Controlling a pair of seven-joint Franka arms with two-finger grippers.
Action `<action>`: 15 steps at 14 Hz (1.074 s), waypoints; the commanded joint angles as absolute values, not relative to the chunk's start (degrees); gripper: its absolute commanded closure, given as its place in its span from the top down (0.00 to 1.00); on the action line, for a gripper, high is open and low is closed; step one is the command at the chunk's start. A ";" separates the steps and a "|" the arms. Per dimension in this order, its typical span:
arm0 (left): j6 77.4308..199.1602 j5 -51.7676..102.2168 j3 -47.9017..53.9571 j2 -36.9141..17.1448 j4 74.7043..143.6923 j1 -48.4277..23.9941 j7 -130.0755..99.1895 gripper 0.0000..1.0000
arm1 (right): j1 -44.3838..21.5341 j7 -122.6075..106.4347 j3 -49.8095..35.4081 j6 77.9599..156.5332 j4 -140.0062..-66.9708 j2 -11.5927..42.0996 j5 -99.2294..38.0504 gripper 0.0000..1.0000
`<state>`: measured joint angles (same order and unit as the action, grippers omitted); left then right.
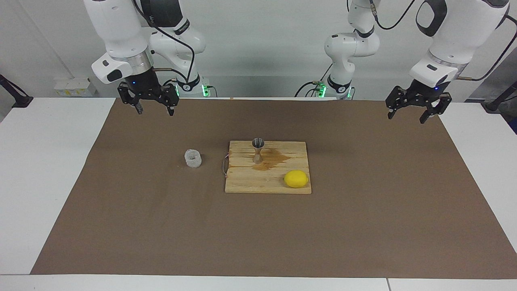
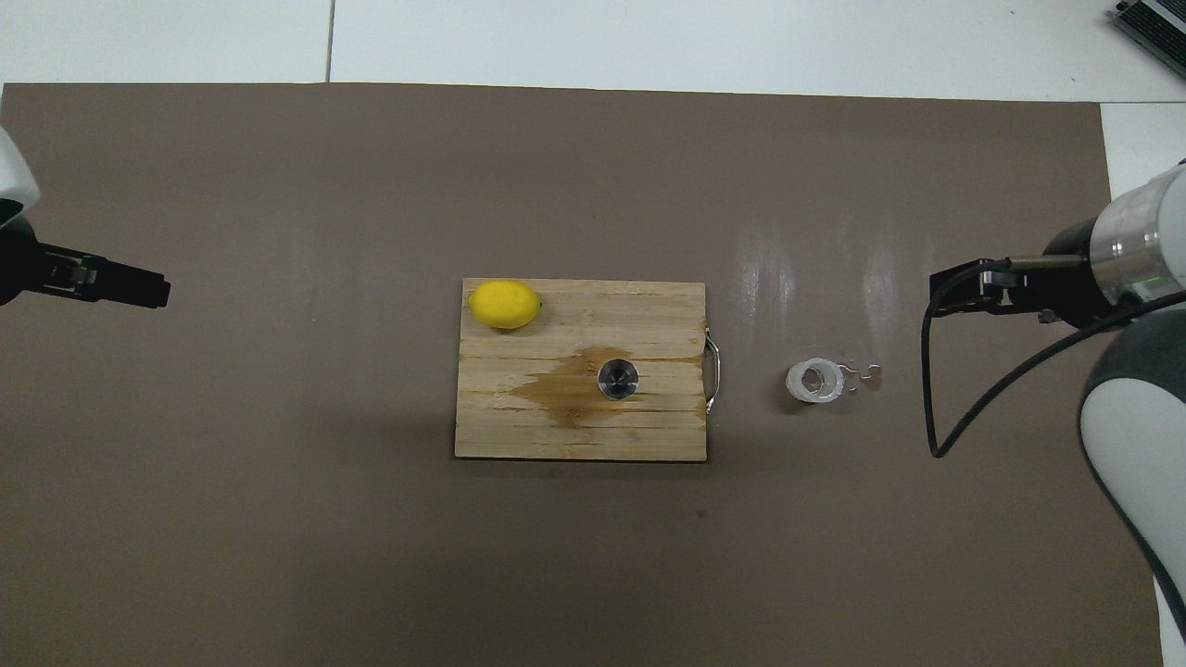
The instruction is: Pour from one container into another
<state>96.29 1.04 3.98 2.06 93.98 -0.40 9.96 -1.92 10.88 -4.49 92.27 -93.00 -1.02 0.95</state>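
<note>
- We are holding our right gripper [image 1: 154, 109] up in the air over the brown mat [image 1: 363, 226] at the right arm's end of the table, with its jaws released and nothing between them.
- We are keeping our left gripper [image 1: 408, 115] raised over the mat's edge at the left arm's end, its jaws spread wide too and gripping nothing; this arm is waiting.
- We are seeing the silver jigger [image 1: 257, 150] standing upright on the wooden cutting board [image 1: 250, 184], on the part of the board nearer to us, its open upper cone facing up.
- We are noticing a dark wet stain [image 1: 278, 159] spreading on the board around the jigger's foot and toward the left arm's end.
- We are finding the textured glass cup [image 1: 193, 158] standing upright on the mat, beside the board toward the right arm's end, apart from the board's metal handle [image 1: 224, 165] and well apart from both grippers.
- We are looking at a lemon [image 1: 295, 178] lying on the board's corner farther from us, toward the left arm's end, apart from the jigger.
</note>
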 commanded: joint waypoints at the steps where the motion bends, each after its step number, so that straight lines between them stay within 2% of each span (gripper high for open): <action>1: 96.77 0.53 3.96 2.99 95.10 -0.09 10.72 1.00 | -1.15 11.52 -4.92 91.23 -92.89 -0.35 1.67 1.00; 10: 96.68 0.35 3.96 2.99 95.01 0.00 11.16 1.00 | -0.35 9.41 -4.57 92.11 -97.21 -2.37 0.88 1.00; 15: 96.59 0.35 3.96 2.99 95.01 0.00 11.16 1.00 | -0.35 9.32 -4.57 96.05 -98.52 -2.64 0.88 1.00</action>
